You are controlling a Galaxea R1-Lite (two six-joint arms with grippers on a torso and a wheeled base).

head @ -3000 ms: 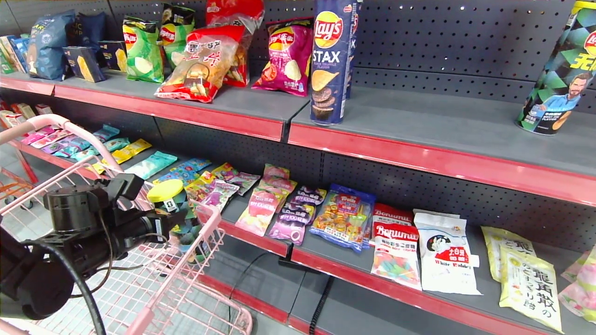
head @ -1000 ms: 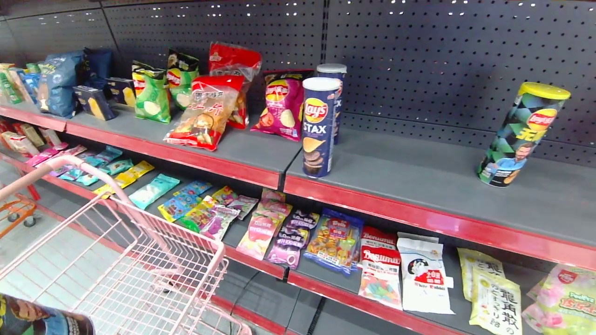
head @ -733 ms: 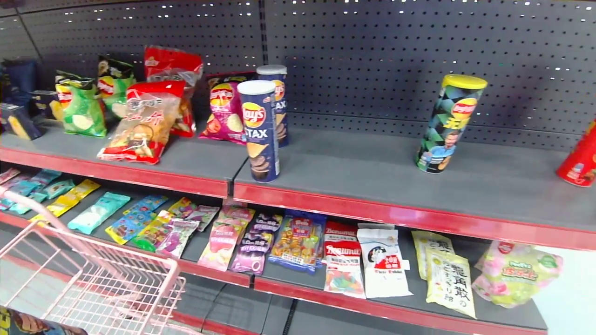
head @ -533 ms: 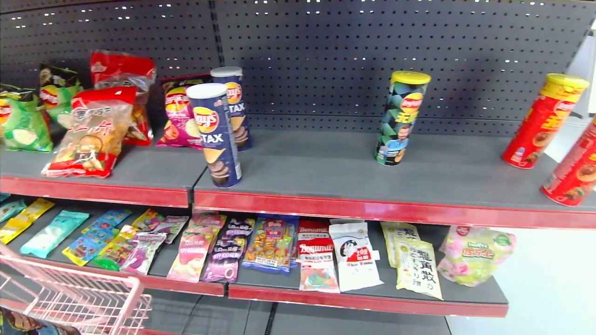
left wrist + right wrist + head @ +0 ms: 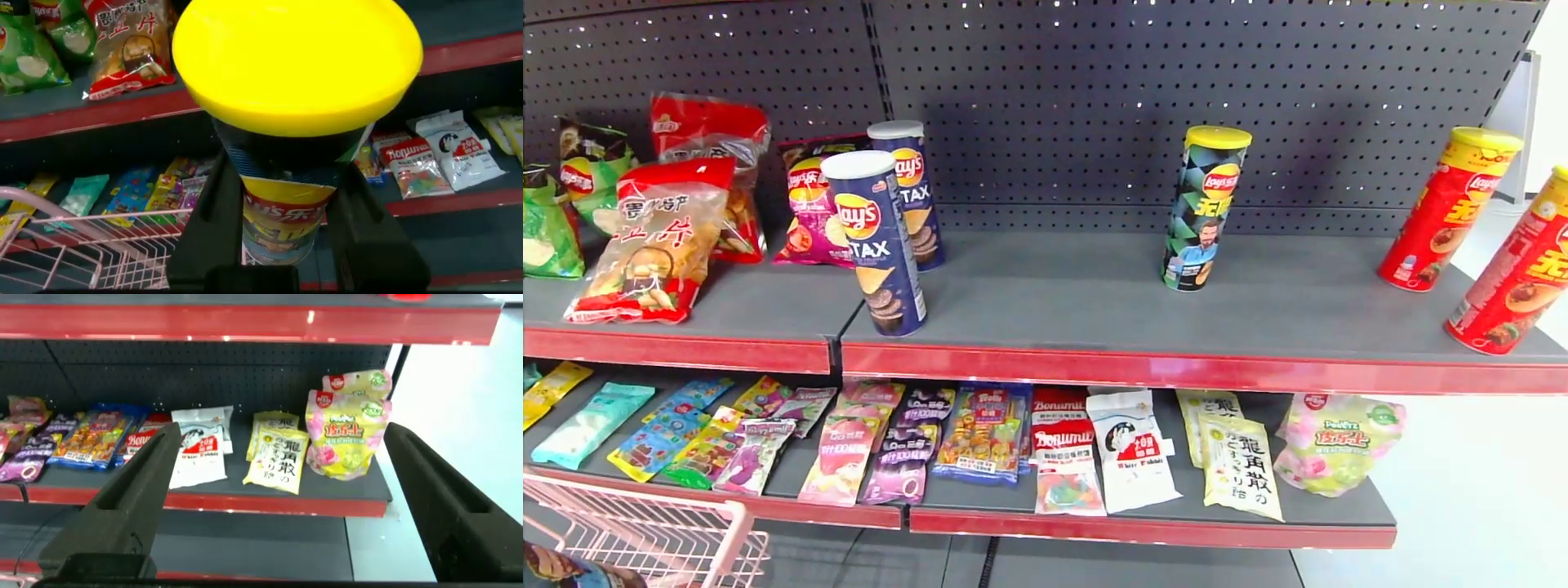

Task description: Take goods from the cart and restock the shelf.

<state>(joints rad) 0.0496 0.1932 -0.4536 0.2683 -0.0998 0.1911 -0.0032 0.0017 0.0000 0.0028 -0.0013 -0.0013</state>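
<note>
The left end effector [image 5: 286,214] is gripping an upright yellow-lidded chip can [image 5: 296,65] at seven o'clock by the cart [image 5: 645,523], with the bare upper shelf [image 5: 1054,302] lying toward one o'clock, while the right end effector [image 5: 278,490] is gaping wide, empty.

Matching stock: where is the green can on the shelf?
Head view: the green can stands upright on the upper shelf, right of centre, between blue cans and red cans.

Overhead light glints on the shelf edge [image 5: 245,322] above the right gripper [image 5: 278,437]; the floor [image 5: 458,376] beside it burns white. The left gripper [image 5: 286,188] holds a can [image 5: 294,82] that is evenly lit.
</note>
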